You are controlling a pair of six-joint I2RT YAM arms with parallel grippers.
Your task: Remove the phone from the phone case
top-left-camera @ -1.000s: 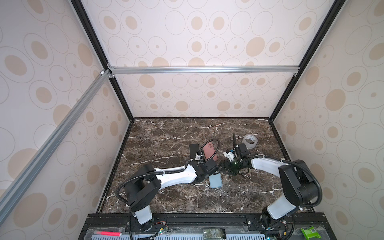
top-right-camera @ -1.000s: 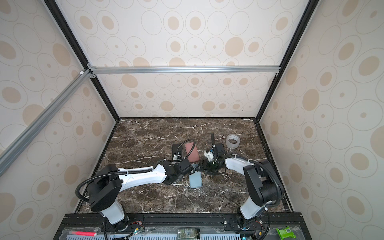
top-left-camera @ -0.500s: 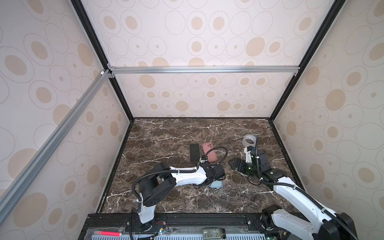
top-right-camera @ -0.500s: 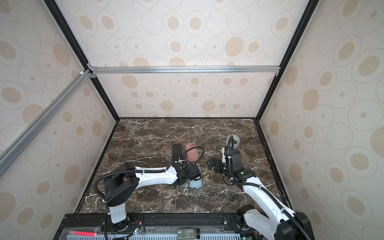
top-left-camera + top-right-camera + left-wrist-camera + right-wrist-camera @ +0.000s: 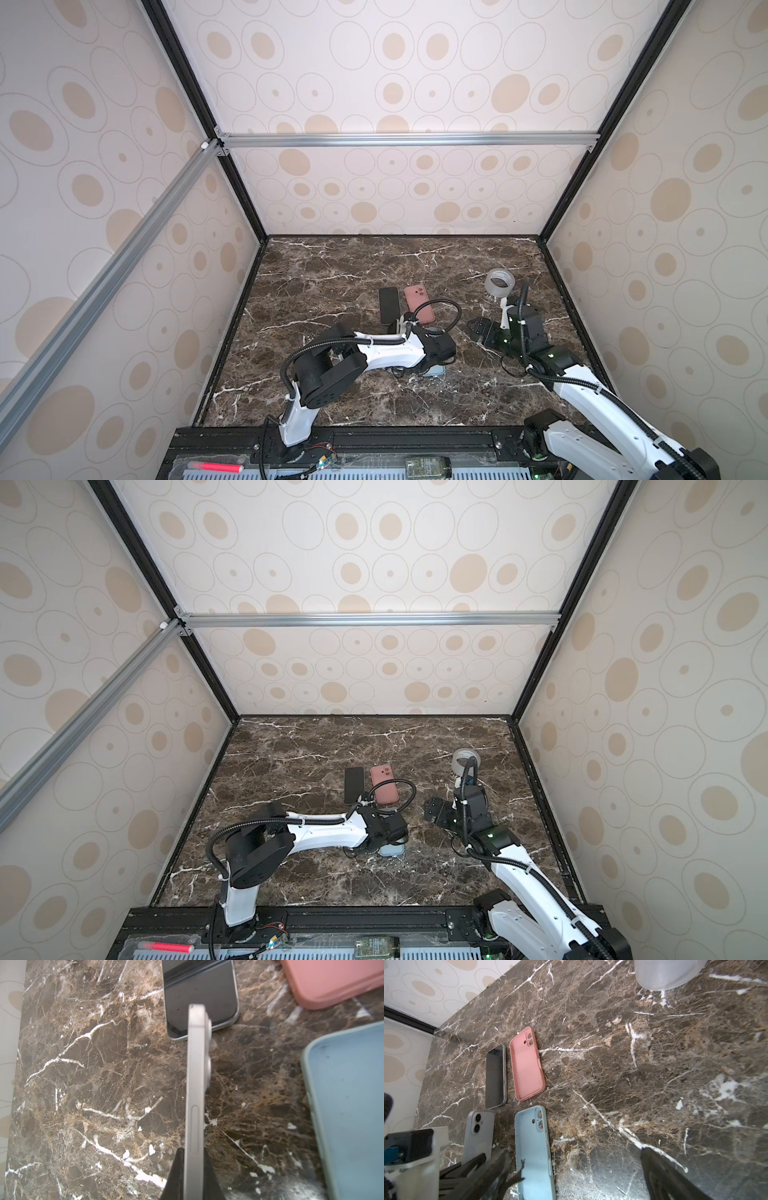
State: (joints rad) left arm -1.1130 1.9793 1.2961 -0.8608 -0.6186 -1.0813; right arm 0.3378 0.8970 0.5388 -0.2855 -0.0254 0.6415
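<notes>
The worktop is dark brown marble with white veins, boxed in by walls papered in beige circles, with black corner posts and a silver rail across the back. The left pincer is pinching the white phone by its flat faces, clear of the blue case, which lies empty and open side up just beside it. Whether the phone touches the marble cannot be told. Farther back, a dark phone and a pink case lie side by side. The right pincer is spread wide and holds nothing, near a roll of tape.
</notes>
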